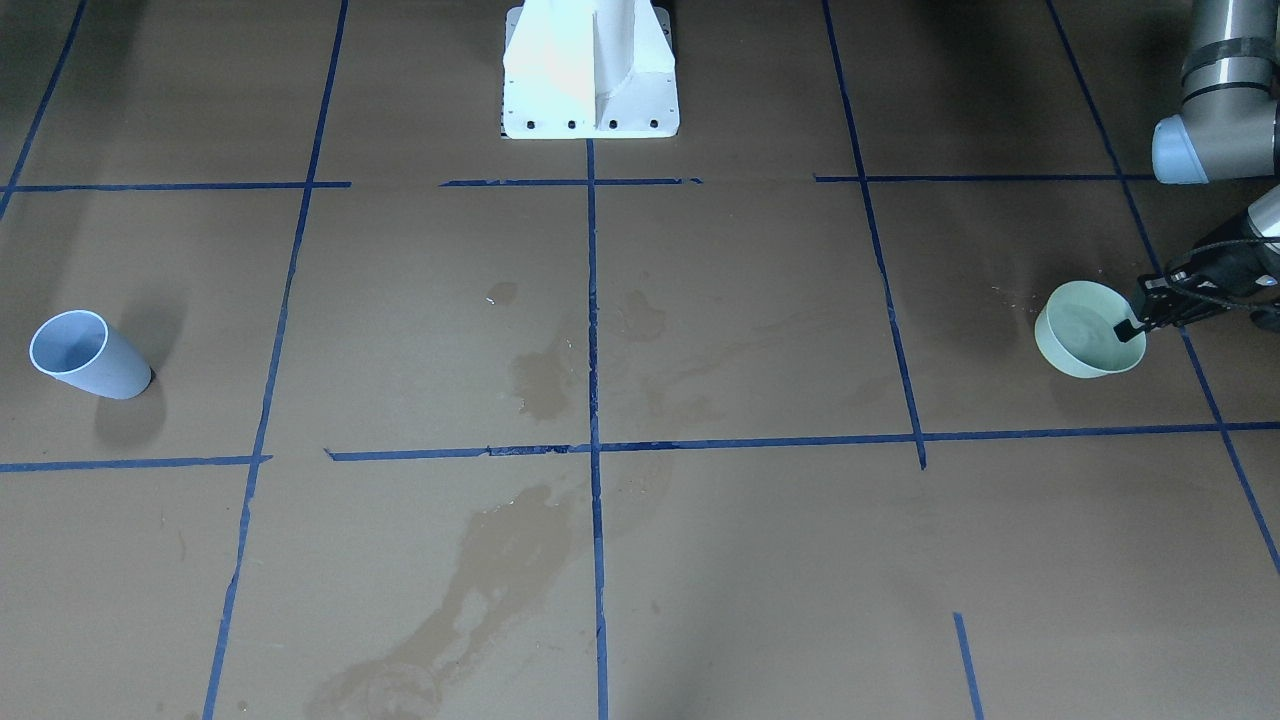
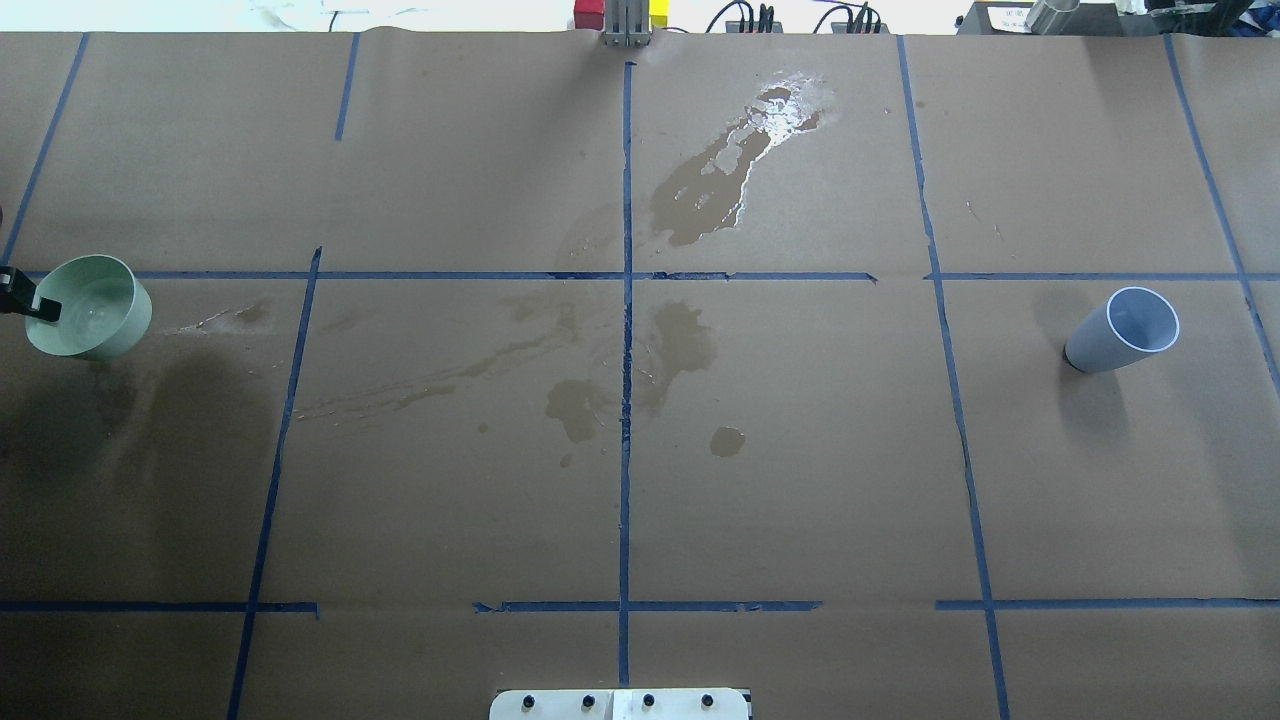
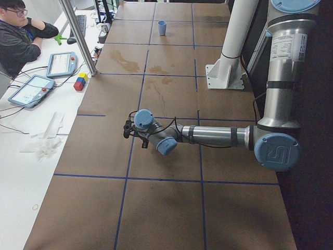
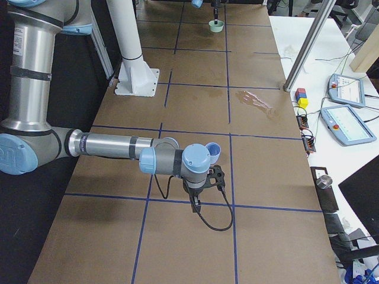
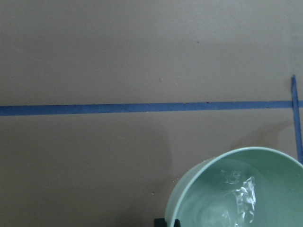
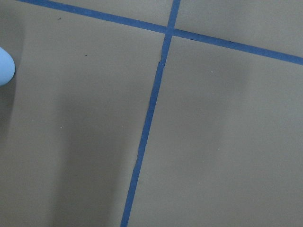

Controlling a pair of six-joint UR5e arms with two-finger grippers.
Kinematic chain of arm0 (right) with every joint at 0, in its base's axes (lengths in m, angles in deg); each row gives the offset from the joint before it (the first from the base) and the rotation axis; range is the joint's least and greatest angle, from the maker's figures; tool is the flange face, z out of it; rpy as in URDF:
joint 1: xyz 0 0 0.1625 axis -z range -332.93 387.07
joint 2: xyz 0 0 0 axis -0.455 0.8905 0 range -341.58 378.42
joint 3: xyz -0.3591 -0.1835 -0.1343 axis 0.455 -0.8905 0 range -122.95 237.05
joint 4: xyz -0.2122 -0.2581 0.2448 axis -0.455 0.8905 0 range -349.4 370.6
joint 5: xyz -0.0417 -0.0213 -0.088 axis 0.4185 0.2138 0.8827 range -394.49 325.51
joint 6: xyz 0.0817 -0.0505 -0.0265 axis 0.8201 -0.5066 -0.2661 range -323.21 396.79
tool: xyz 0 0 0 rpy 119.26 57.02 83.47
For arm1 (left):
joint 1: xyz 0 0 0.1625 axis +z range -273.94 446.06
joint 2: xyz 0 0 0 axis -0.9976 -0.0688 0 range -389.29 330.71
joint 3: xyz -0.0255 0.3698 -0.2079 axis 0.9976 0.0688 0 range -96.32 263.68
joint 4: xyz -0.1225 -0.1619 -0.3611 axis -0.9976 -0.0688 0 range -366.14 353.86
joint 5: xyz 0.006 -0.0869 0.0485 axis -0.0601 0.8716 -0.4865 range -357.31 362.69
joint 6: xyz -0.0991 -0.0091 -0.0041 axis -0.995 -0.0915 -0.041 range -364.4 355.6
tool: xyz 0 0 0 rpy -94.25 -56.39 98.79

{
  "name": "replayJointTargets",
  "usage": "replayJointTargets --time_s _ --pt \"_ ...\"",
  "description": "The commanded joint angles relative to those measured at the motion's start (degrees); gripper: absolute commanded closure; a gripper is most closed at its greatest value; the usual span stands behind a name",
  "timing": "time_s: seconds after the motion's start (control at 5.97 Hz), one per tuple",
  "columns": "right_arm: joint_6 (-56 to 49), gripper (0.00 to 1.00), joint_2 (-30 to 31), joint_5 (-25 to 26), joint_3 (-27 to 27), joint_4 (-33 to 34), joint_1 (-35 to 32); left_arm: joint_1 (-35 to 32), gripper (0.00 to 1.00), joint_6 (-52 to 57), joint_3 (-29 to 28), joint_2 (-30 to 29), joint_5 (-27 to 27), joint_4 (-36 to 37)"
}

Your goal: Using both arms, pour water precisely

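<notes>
Left gripper point(image 1: 1137, 327) is clamped on the rim of the green bowl point(image 1: 1075, 348), with one black finger point(image 1: 1127, 333) inside the wall and the other outside. The water point(image 5: 239, 201) lies in the bowl as a faint sheen. Well apart from the bowl, near the blue cup point(image 2: 1120, 342), hangs the right gripper point(image 4: 197, 203) — its jaws are parted wide. Between bowl and cup runs a broad stretch of brown paper point(image 2: 800, 480), crossed by blue tape lines point(image 2: 625, 400) and marked with wet stains point(image 2: 700, 195). On the bowl's other side, more paper runs on toward the table's end.
</notes>
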Motion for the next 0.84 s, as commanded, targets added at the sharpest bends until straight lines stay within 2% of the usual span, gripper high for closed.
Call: replayJointTargets --time_s 0.0,0.17,0.33,0.5,0.67 --pt "0.00 0.00 0.00 0.01 -0.02 0.00 0.00 4.14 1.00 -1.18 -0.48 -0.05 -4.23 -0.65" --pt "0.00 0.00 0.00 0.01 -0.02 0.00 0.00 5.12 1.00 -1.18 -0.92 0.03 -4.24 -0.65" --pt "0.00 0.00 0.00 0.09 -0.02 0.00 0.00 6.26 0.94 -1.09 -0.92 0.03 -4.33 -0.65" --pt "-0.09 0.00 0.00 0.09 -0.02 0.00 0.00 7.23 0.74 -1.01 -1.01 0.03 -4.33 -0.65" --pt "-0.09 0.00 0.00 0.01 -0.02 0.00 0.00 7.24 0.36 -0.83 -1.01 0.03 -4.33 -0.56"
